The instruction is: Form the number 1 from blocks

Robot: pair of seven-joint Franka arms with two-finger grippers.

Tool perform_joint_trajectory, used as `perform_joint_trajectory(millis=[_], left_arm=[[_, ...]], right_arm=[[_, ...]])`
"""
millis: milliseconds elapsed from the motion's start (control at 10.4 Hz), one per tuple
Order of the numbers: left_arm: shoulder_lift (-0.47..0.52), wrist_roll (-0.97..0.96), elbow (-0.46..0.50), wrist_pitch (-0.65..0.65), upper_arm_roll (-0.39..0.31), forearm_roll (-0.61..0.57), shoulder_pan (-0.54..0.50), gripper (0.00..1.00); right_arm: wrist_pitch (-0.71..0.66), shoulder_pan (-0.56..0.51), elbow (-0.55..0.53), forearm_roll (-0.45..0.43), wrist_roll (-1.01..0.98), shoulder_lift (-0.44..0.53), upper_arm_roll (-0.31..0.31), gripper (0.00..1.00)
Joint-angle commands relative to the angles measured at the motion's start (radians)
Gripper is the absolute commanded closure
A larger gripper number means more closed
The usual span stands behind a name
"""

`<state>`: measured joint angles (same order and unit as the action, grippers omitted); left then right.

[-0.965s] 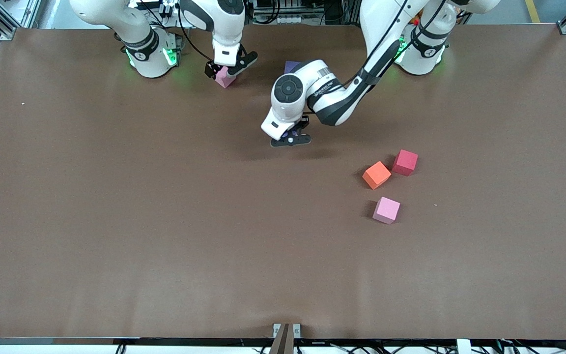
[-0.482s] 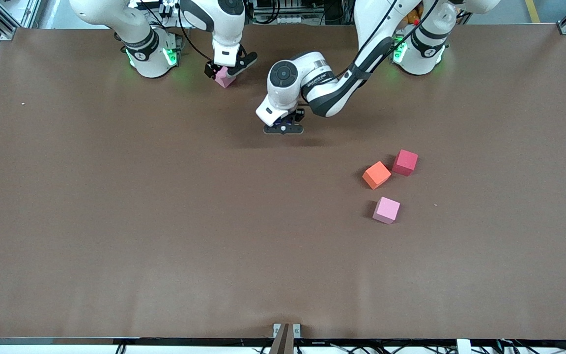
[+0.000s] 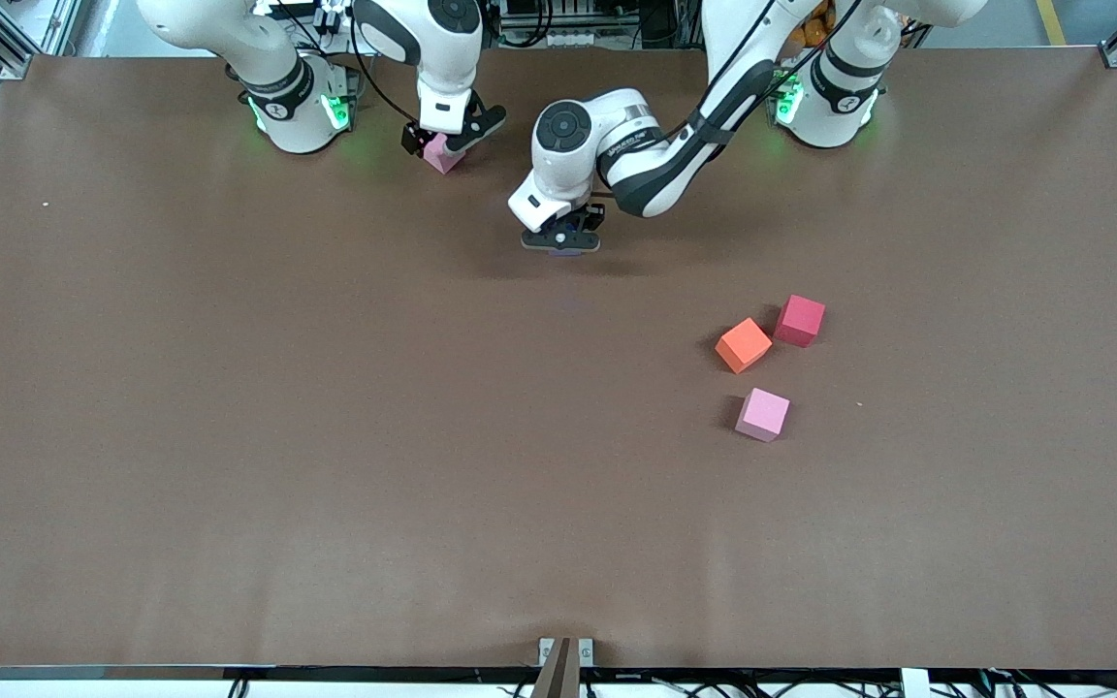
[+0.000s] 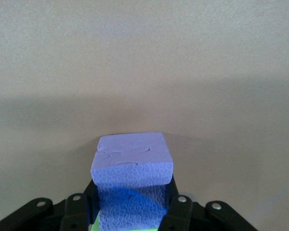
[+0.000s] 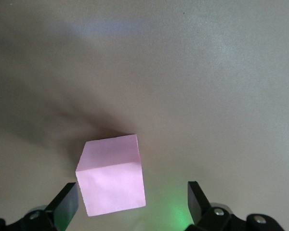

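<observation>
My left gripper [image 3: 561,239] is shut on a purple block [image 4: 132,163], low over the table's middle strip near the robots' bases; only a sliver of that block [image 3: 568,250] shows under the hand in the front view. My right gripper [image 3: 442,143] stands open around a pink block [image 3: 441,155] that rests on the table close to the right arm's base. In the right wrist view that pink block [image 5: 113,180] sits nearer one finger [image 5: 67,199] than the other, and no pad presses it. An orange block [image 3: 743,344], a red block [image 3: 800,320] and a second pink block [image 3: 763,414] lie toward the left arm's end.
The orange and red blocks nearly touch at a corner, with the second pink block a little nearer the front camera. The brown table [image 3: 326,436] is bare over its wide middle and front. Both robot bases stand along the table's edge farthest from that camera.
My left gripper has carried the purple block away from the front camera, toward the bases. Its arm now covers a purple block seen earlier. The right gripper has barely moved.
</observation>
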<state>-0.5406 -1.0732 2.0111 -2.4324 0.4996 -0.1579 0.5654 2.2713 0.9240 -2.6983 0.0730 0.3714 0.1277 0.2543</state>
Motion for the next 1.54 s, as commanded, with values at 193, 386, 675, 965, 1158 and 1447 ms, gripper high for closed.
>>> perform_joint_trajectory(millis=[193,386,675,965,1158,1447], left_arm=[[0.025,-0.027,0.011,-0.014,0.011,-0.022,-0.025,0.00],[0.050,-0.056,-0.040,0.001,0.008,-0.022,-0.055,0.00],[0.142,-0.056,-0.080,0.050,0.001,-0.022,-0.172,0.00],[0.209,-0.060,-0.091,0.136,-0.019,-0.008,-0.329,0.00],[0.229,-0.054,-0.089,0.205,-0.050,-0.008,-0.392,0.00],[0.217,0.024,-0.054,0.265,-0.084,-0.008,-0.499,0.00]], right_arm=[[-0.055,-0.077,0.008,-0.019,0.014,0.061,0.005,0.00],[-0.064,-0.125,0.008,-0.019,0.008,0.092,0.003,0.00],[-0.062,-0.249,0.024,-0.056,0.004,0.125,0.002,0.00],[-0.061,-0.468,0.144,-0.061,0.004,0.130,-0.010,0.00],[-0.064,-0.521,0.246,-0.061,0.003,0.129,-0.108,0.00],[-0.062,-0.498,0.299,-0.070,-0.078,0.122,-0.269,0.00]])
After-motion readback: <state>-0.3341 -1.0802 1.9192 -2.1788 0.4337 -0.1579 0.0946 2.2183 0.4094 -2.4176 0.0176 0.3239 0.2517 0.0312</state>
